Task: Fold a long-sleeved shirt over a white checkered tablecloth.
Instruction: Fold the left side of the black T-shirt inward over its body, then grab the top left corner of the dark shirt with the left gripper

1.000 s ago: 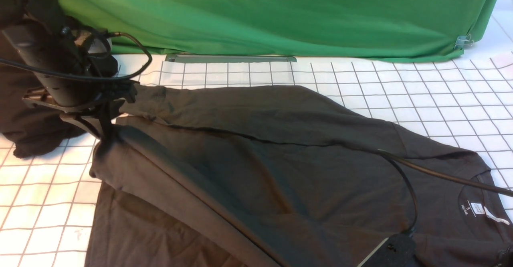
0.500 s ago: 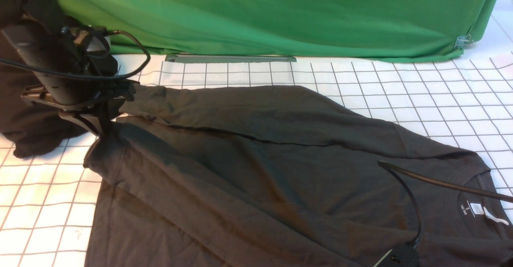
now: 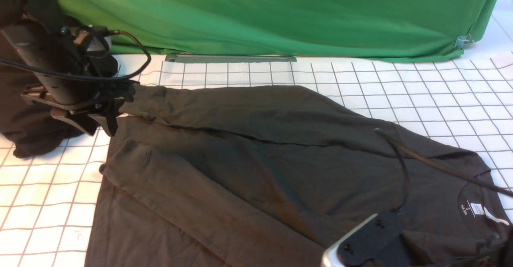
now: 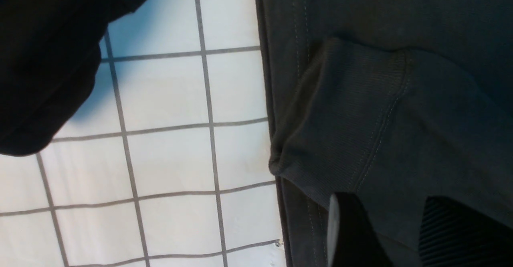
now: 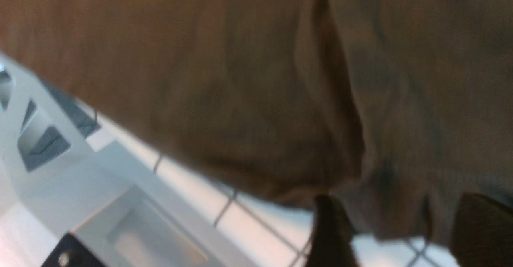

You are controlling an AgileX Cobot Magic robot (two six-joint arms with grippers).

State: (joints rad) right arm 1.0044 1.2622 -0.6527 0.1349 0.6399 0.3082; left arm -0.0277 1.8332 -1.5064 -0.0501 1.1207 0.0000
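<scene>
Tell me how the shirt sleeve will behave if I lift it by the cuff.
Likely floppy: the long-sleeved shirt lies in soft wrinkles, so the sleeve would probably sag from the ribbed cuff. Probably light: the knit looks thin. Pushing may bunch it, not slide it, on the white checkered tablecloth.

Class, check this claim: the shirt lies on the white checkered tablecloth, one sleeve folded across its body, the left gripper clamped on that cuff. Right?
Only the grip is wrong. The left wrist view shows the left gripper open, with the cuff lying free on the long-sleeved shirt. The shirt does lie on the white checkered tablecloth, sleeve folded across.
</scene>
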